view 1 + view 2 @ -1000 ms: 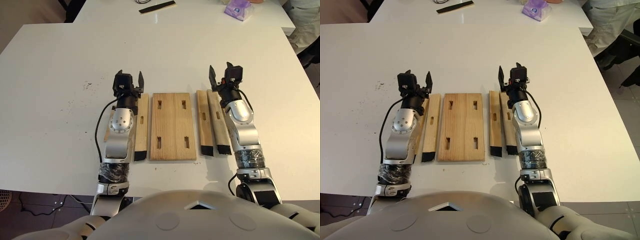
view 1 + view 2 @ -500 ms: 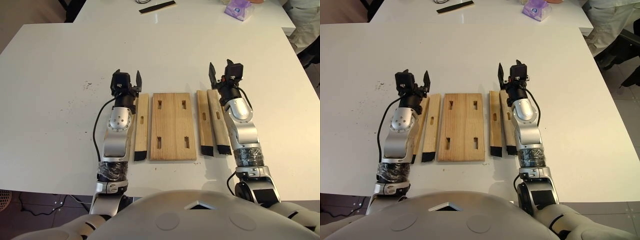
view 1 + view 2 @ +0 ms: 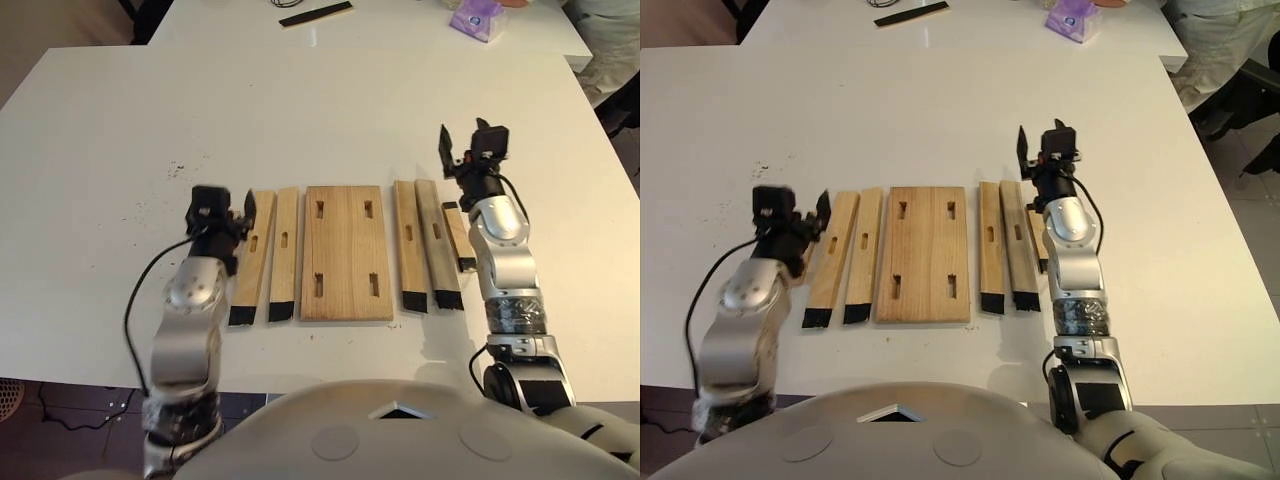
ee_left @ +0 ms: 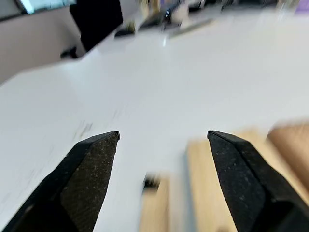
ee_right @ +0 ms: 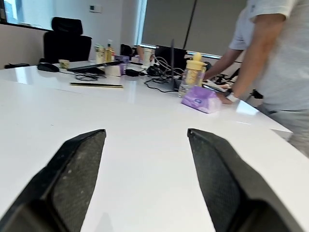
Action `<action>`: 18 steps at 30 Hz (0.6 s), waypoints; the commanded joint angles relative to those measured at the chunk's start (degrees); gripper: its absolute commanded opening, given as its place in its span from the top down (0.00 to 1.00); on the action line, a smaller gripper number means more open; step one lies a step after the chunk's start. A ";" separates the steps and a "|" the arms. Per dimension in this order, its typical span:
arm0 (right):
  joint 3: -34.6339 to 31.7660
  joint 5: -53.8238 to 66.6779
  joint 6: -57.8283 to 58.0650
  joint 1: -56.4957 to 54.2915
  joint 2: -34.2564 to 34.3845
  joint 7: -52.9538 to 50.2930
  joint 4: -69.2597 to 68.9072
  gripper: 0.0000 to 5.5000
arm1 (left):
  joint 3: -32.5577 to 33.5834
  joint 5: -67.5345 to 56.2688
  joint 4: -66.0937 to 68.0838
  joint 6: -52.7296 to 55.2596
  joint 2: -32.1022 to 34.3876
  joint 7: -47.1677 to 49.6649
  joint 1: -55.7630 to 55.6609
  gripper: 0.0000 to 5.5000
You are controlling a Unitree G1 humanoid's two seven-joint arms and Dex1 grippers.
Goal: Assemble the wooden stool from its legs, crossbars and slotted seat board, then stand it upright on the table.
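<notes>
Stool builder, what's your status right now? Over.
Left gripper and right gripper open, empty. Seat board flat on table, legs flat on both sides, nothing joined. Purple pack far back, not in the way.

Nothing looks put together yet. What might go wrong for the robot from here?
1. The legs lie flat and close together beside the seat board. The open left pincer may knock a neighbour while gripping one.
2. A short crossbar lies close by the right arm, nearer the robot than the open right pincer. The arm might sweep it askew.
</notes>
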 commanded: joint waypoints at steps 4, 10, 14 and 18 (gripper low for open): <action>-1.89 -0.17 3.86 5.62 -0.67 -1.39 -7.17 0.43 | 3.92 -4.17 -9.03 21.14 -1.43 -2.22 6.53 0.38; -1.00 -0.46 5.18 5.78 -0.43 -1.27 -8.99 0.43 | 8.19 -5.66 -4.18 22.57 -0.41 -3.45 4.27 0.38; -0.76 -0.46 5.47 5.78 -0.80 -0.76 -8.92 0.43 | 9.62 -7.26 -2.74 21.50 0.36 -5.27 3.21 0.38; -0.70 -0.38 5.62 5.37 -0.91 -0.68 -8.60 0.43 | 8.26 -8.50 -0.33 20.45 1.09 -6.78 4.90 0.38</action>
